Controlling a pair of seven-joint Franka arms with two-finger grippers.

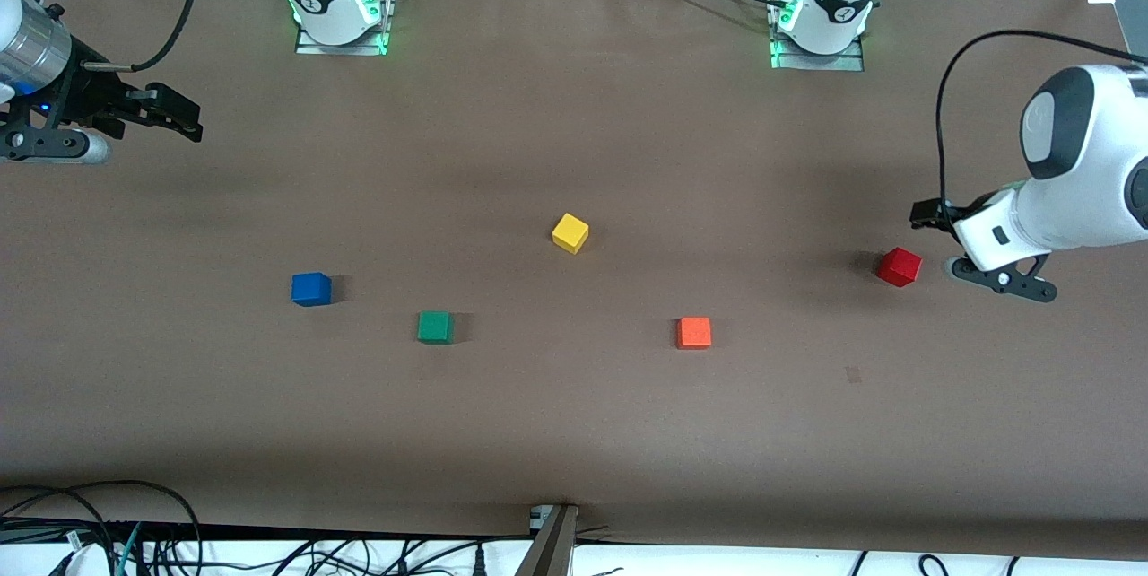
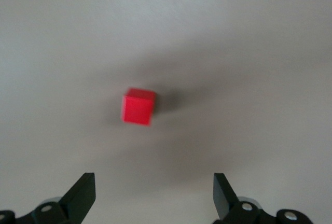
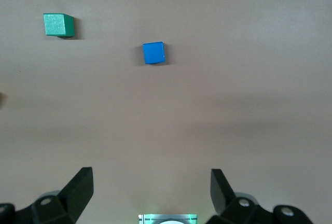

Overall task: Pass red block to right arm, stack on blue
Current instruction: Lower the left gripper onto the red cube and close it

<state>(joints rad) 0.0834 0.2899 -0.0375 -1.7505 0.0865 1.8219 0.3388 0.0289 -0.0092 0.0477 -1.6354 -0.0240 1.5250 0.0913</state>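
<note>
red block (image 1: pixel 899 266): resting on the table (image 1: pixel 574 432) at the left arm's end, untouched, just beside the left gripper; centred ahead of the fingers in the left wrist view (image 2: pixel 138 106), likely lined up for a straight descent.
left gripper (image 1: pixel 987 257): moving well above the table next to the red block, fingers (image 2: pixel 83 193) spread wide and empty, apparently readied to straddle the cube.
blue block (image 1: pixel 310 289): on the table toward the right arm's end, well apart from the red one; open on top, so free to receive a stacked cube.
right gripper (image 1: pixel 175 118): up over the right arm's end of the table, fingers (image 3: pixel 80 187) spread, holding nothing; waiting, with the blue block (image 3: pixel 153 53) in its view.
green block (image 1: pixel 435 327), yellow block (image 1: pixel 570 232), orange block (image 1: pixel 693 332): scattered between red and blue, a possible snag for a low carry.
task stage: pickup not yet made; handover and stacking both remaining.
</note>
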